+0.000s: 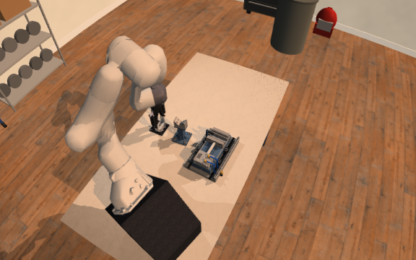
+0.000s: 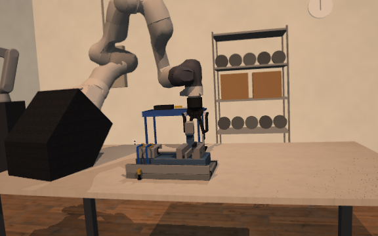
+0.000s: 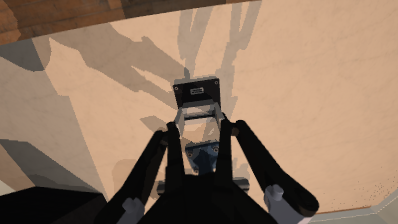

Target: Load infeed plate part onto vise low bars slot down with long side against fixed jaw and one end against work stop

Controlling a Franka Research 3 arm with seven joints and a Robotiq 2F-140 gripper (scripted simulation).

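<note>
My gripper [image 3: 199,110] is shut on the part [image 3: 198,120], a light grey block, with one black finger on each of two opposite sides. The part hangs upright between the fingers, right at the small black infeed plate [image 3: 196,91]; I cannot tell whether it still touches the plate. In the top view the gripper [image 1: 158,122] stands over the plate at the table's left side. In the exterior view the part [image 2: 189,128] shows between the fingers [image 2: 196,127], behind the vise. The slot's direction is not clear.
The grey V-block [image 1: 181,131] stands just right of the infeed plate. The vise [image 1: 213,152] with open jaws and blue hoses sits further right in the top view, and in front of the gripper in the exterior view [image 2: 172,158]. The arm's black base box [image 1: 161,217] is at the table's near end.
</note>
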